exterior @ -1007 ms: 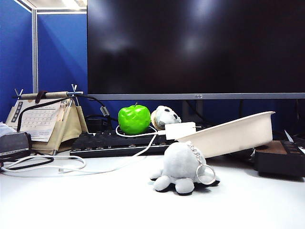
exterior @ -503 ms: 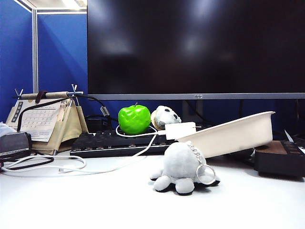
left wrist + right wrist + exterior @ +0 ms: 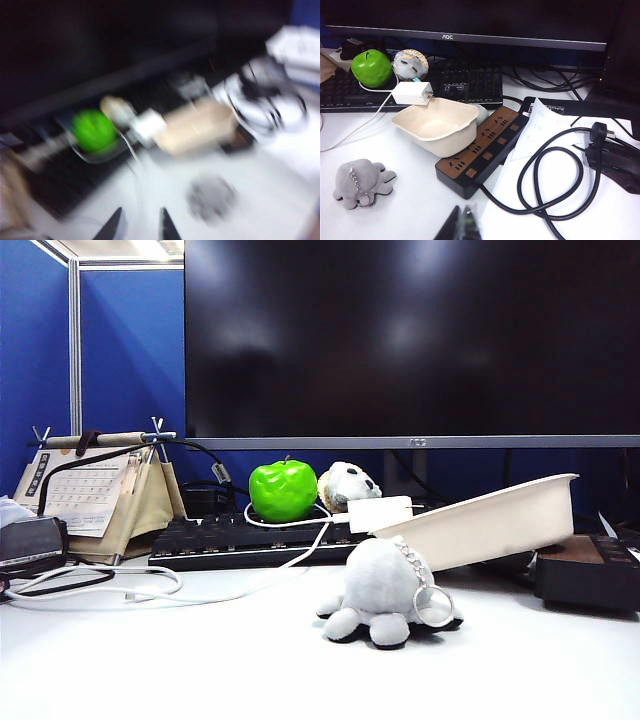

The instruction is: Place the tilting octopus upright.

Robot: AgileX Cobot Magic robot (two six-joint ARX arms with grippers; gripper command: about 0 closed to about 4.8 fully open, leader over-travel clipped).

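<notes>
The light-grey octopus (image 3: 383, 588) rests on the white table in front of the cream bowl, its head leaning a little, with its keyring (image 3: 432, 606) hanging on its right side. It also shows in the right wrist view, octopus (image 3: 359, 182), and as a grey blur in the left wrist view, octopus (image 3: 212, 197). Neither gripper appears in the exterior view. My left gripper (image 3: 141, 227) hovers over bare table short of the octopus, open with nothing between its fingers. My right gripper (image 3: 461, 222) is shut and empty, well to the side of the octopus.
A tilted cream bowl (image 3: 490, 523) leans just behind the octopus. A green apple (image 3: 283, 490), a white-and-grey plush (image 3: 347, 483) and a white charger (image 3: 380, 513) lie on the keyboard (image 3: 230, 538). A power strip (image 3: 485, 150), papers and a looped black cable (image 3: 555, 175) lie to the right.
</notes>
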